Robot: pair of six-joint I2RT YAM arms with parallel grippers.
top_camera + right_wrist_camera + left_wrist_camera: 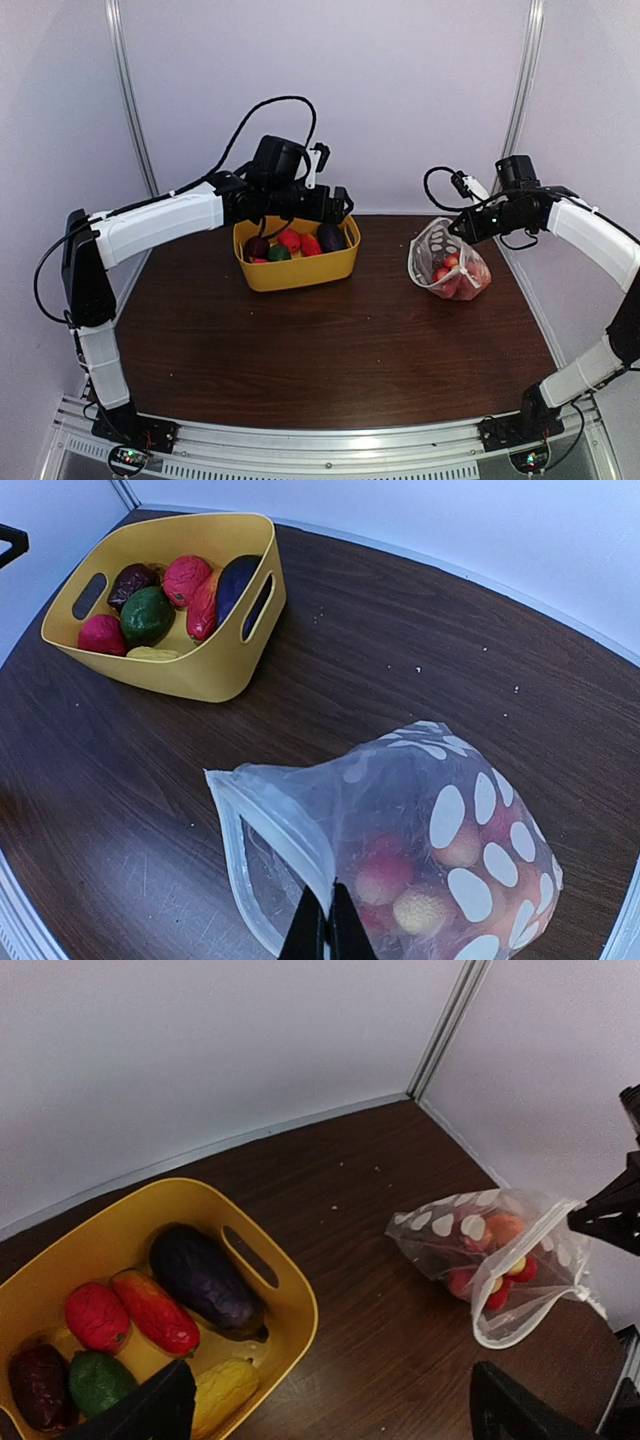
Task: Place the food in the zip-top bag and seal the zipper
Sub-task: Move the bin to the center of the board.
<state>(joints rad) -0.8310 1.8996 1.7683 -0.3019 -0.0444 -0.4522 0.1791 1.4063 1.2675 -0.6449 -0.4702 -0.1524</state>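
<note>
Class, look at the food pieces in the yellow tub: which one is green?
The rounded green piece in the yellow tub, beside the long red-orange one. It alone is green; the others are red, purple, maroon or yellow.

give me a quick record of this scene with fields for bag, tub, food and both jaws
bag: resting on table, right side, mouth open
zipper: unsealed
food in bag: a few red and yellowish pieces
tub: yellow, far side, left of centre
food in tub: purple, red, green, dark red and yellow pieces
left jaws: open, above tub, holding nothing
right jaws: shut on the bag's mouth edge
task state: food left in tub, bag not sealed
</note>
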